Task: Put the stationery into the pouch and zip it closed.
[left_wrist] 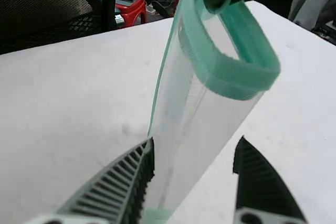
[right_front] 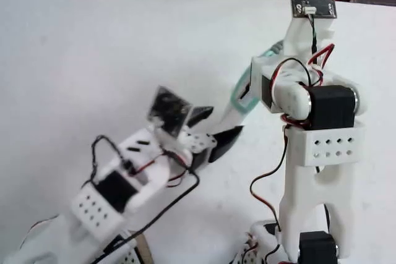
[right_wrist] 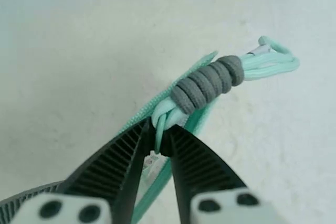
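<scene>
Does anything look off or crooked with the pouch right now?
The clear plastic pouch with mint-green zip trim isn't lying flat: it hangs tilted from its mint pull cord with grey beads, pinched in the shut right gripper. Its mouth gapes open, and the open left gripper straddles its lower end.

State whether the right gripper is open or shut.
Shut: the right gripper pinches the mint pull cord beside its grey wrap.
</scene>
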